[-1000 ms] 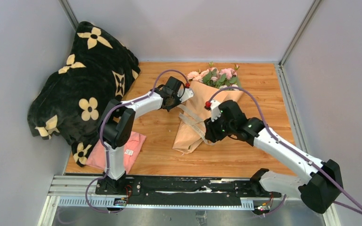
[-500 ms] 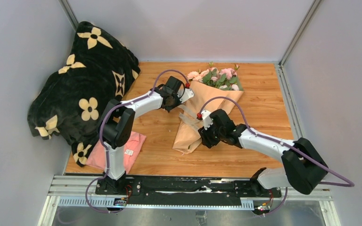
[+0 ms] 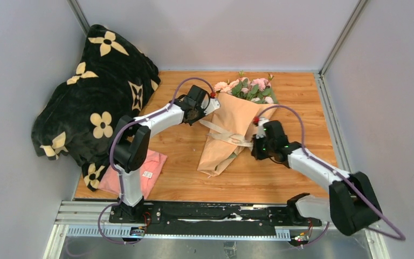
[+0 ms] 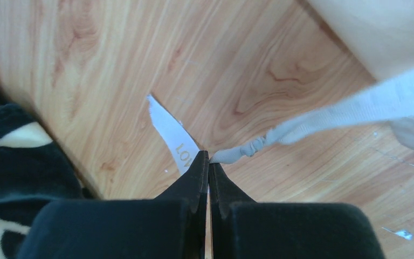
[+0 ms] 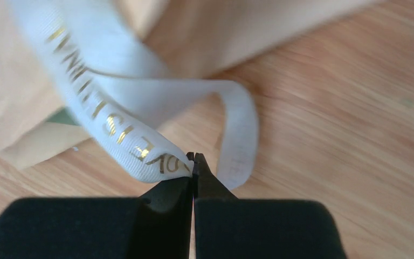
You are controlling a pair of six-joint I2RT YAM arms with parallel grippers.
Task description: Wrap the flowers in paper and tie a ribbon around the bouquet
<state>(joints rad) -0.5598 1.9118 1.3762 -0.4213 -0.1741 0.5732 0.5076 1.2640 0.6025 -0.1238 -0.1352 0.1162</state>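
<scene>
The bouquet lies across the middle of the wooden table. Its pink flowers (image 3: 248, 88) point to the back, in a cone of peach paper (image 3: 232, 116). A cream ribbon (image 3: 223, 135) crosses the cone's waist. At the cone's left, my left gripper (image 3: 198, 120) is shut on one end of the ribbon (image 4: 302, 127). That end is bunched at the tips (image 4: 208, 156), with a short printed tail beside them. At the cone's right, my right gripper (image 3: 254, 149) is shut (image 5: 193, 159) on the gold-lettered ribbon (image 5: 113, 118), which loops past the fingers. Paper (image 5: 237, 32) lies just behind.
A black blanket with cream flower prints (image 3: 97, 102) is heaped at the back left. A pink cloth with a white label (image 3: 140, 172) lies by the left arm's base. Grey walls close in the table, and a metal rail (image 3: 194, 216) runs along the near edge.
My right gripper has come down at the cone's right side and shut on the ribbon, which now runs across the cone. The left gripper has barely moved.
</scene>
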